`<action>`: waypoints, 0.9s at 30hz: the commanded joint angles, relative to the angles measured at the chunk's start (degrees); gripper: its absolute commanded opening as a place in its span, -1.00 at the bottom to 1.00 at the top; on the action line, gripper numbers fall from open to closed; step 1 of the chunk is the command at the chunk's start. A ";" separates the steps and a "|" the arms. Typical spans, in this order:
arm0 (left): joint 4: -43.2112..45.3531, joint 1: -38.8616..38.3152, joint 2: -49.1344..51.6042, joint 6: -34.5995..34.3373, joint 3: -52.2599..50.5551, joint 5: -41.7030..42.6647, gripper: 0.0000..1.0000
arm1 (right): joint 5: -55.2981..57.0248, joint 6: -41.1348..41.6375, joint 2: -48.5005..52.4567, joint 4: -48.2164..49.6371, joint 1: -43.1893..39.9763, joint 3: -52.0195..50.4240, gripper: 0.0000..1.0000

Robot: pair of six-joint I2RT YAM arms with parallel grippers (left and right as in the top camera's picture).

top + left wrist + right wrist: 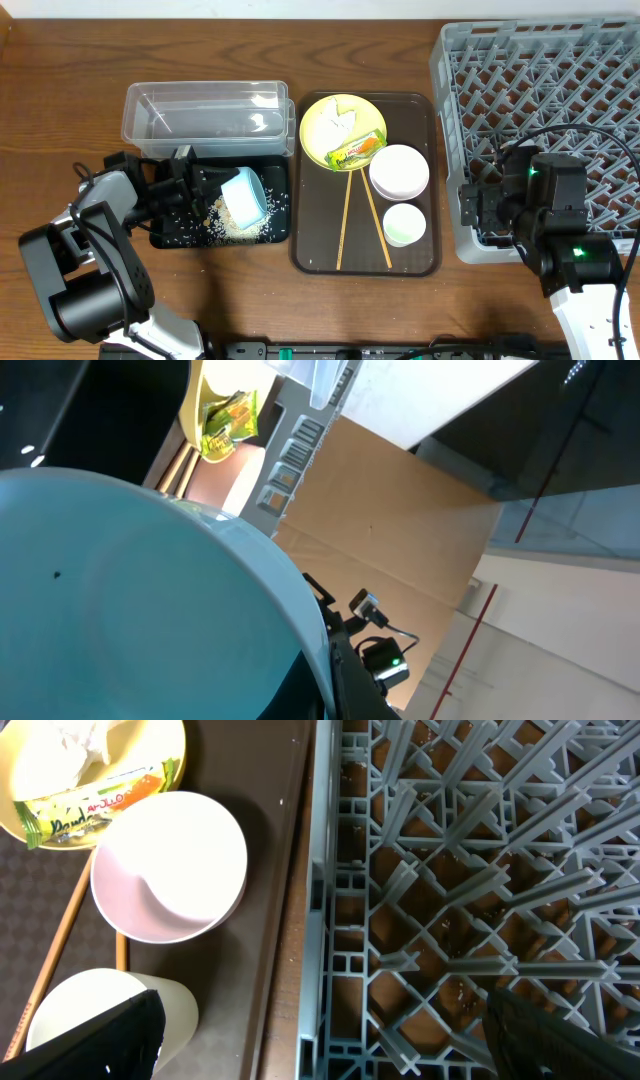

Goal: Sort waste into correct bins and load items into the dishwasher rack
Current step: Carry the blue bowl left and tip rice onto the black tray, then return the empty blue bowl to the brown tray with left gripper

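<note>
My left gripper is shut on the rim of the light blue bowl and holds it tipped on its side over the black tray. White rice scraps lie in that tray. In the left wrist view the bowl fills the lower left of the frame, with my gripper at its rim. The yellow plate holds the snack wrapper and the paper wad. Next to it are the white bowl, the cup and two chopsticks. My right gripper is open and empty over the left edge of the grey rack.
The clear tub stands just behind the black tray. The plate, white bowl, cup and chopsticks sit on a dark brown serving tray between the bins and the rack. The right wrist view shows the rack's pegs, white bowl and cup.
</note>
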 commanded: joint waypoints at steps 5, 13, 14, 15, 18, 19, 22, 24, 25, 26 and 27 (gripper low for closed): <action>-0.20 -0.31 -1.73 5.35 0.17 1.53 -0.88 | -0.46 0.61 0.00 -0.13 0.42 1.22 0.99; 0.07 -9.66 -19.08 11.61 2.54 -25.40 -0.88 | -0.44 0.61 0.02 -0.13 0.42 1.22 0.98; 0.24 -11.76 -21.24 11.61 2.97 -29.70 -0.88 | -0.44 0.61 0.02 -0.11 0.42 1.22 0.98; 0.63 -14.49 -23.69 11.50 3.41 -34.07 -0.88 | -0.44 0.61 0.02 -0.09 0.42 1.22 0.98; 3.78 -23.17 -29.05 9.88 3.52 -43.93 -0.88 | -0.44 0.59 0.02 -0.07 0.42 1.20 0.99; 4.87 -26.47 -30.18 9.86 3.52 -46.64 -0.88 | -0.44 0.59 0.02 -0.09 0.42 1.22 0.99; 8.57 -36.89 -31.12 9.20 3.52 -54.03 -0.88 | -0.44 0.61 0.02 -0.09 0.42 1.20 0.98; 10.51 -42.86 -30.23 8.92 3.50 -58.97 -0.88 | -0.44 0.59 0.02 -0.07 0.42 1.20 0.98; 11.39 -46.18 -29.38 8.07 3.50 -62.42 -0.88 | -0.46 0.61 0.02 -0.09 0.42 1.20 0.98; 12.07 -48.78 -28.50 7.21 3.50 -65.18 -0.88 | -0.44 0.61 0.02 -0.11 0.42 1.22 0.98; 12.90 -51.69 -27.21 6.56 3.50 -68.26 -0.88 | -0.46 0.61 0.02 -0.22 0.42 1.20 0.99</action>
